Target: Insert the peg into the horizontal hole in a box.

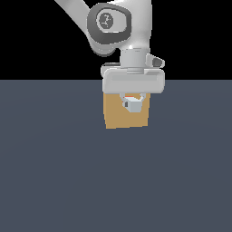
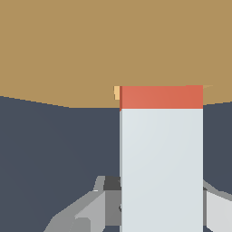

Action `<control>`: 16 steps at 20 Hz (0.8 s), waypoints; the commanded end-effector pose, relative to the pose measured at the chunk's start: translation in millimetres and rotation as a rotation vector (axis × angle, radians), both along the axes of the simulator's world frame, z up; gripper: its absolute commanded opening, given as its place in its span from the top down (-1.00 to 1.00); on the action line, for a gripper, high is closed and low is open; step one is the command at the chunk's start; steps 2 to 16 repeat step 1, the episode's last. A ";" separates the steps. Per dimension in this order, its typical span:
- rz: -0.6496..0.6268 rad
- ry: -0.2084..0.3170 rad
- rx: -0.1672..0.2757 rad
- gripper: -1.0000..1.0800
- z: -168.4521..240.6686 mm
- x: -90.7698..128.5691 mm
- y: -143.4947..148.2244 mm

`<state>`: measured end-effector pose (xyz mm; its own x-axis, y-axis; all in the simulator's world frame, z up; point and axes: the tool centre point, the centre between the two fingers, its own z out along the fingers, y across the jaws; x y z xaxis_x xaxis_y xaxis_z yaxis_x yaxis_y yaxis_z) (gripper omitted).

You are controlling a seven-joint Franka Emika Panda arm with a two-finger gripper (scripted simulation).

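Note:
The tan box [image 1: 113, 118] stands on the dark floor just behind my gripper [image 1: 132, 101]. The gripper is shut on the peg [image 1: 133, 106], whose whitish-grey end faces the exterior camera in front of the box's middle. In the wrist view the peg [image 2: 161, 158] runs forward from between my fingers [image 2: 86, 212]. Only a short orange-red band of it shows where it meets the box [image 2: 90, 45]. A thin pale edge of the hole [image 2: 117, 93] shows beside the orange-red part; the rest of the hole is hidden by the peg.
A flat dark blue-grey floor [image 1: 59, 181] lies all around the box. The arm's wrist and hand [image 1: 132, 81] hang over the box's upper edge and hide it.

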<state>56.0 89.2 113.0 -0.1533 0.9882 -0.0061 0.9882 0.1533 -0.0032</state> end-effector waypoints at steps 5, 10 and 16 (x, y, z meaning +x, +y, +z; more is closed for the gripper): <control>0.013 -0.004 0.007 1.00 1.3 0.7 10.3; 0.013 -0.004 0.007 1.00 1.3 0.7 10.3; 0.013 -0.004 0.007 1.00 1.3 0.7 10.3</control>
